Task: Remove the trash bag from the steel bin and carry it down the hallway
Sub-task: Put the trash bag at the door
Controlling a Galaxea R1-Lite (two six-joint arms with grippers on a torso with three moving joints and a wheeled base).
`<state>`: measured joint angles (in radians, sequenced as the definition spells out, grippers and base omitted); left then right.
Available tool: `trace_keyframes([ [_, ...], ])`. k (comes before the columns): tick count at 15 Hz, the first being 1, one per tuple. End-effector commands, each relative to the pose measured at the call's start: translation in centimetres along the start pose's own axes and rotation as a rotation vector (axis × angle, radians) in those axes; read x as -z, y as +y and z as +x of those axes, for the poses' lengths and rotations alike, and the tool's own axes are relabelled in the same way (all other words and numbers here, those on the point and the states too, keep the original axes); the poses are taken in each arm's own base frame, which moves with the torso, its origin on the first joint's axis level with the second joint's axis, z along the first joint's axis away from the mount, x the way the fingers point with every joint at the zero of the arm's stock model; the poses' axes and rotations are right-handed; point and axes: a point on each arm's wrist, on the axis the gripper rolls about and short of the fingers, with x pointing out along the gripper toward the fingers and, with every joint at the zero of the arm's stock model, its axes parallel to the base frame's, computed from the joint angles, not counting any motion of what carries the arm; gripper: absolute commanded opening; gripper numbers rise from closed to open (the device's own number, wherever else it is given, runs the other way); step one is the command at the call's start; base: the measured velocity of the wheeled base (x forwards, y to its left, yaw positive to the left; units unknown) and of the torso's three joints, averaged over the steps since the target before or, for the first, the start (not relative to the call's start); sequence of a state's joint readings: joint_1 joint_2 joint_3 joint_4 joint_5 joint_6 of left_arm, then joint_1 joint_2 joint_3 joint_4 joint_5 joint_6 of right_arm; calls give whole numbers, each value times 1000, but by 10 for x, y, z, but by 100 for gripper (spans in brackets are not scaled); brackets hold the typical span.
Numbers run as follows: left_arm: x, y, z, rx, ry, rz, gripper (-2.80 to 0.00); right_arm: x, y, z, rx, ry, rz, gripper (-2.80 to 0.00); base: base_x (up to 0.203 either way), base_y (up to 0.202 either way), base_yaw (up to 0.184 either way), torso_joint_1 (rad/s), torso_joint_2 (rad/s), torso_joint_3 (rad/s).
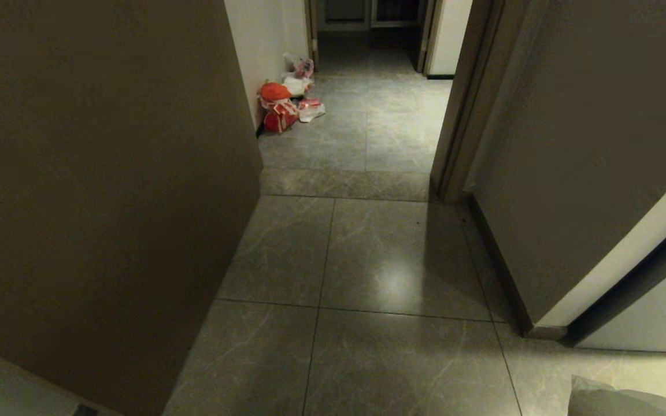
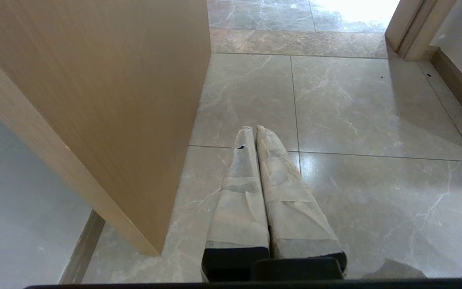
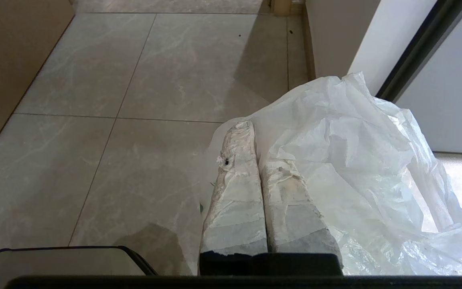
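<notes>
I am in the carrying step: the bag [image 3: 347, 168] is already out of the bin, which shows in none of my views, and I am facing down the hallway [image 1: 367, 260].

Nearest to me, the right gripper [image 3: 255, 126] is holding its jaws closed. The thin white plastic is bunching around them at about 3 o'clock and draping below toward the floor tiles, so I judge it is pinching a fold of the bag, though the exact pinch point is hidden under the crinkles. A pale corner of the same bag is peeking into the head view at 5 o'clock. The left gripper [image 2: 254, 128] is hanging over bare tiles with its jaws closed on nothing, just beside a wood panel [image 2: 106, 100] at 9 o'clock.

Further out, the passage is narrowing between the panel on my left and a door frame [image 1: 454, 127] at 1 o'clock. Beyond that, red bags [image 1: 280, 110] are lying against the wall at 11 o'clock.

The next move, as I judge it, calls for driving straight ahead, keeping centred through the gap, holding the grip firm and keeping the bag off the frame.
</notes>
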<state>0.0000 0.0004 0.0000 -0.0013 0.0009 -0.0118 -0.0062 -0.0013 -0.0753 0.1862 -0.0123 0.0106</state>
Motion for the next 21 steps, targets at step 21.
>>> trace_keyframes([
  [21,0,0,0,-1,1,0,-280,0,0,0,0,1,0,-280,0,0,0,0,0,0],
])
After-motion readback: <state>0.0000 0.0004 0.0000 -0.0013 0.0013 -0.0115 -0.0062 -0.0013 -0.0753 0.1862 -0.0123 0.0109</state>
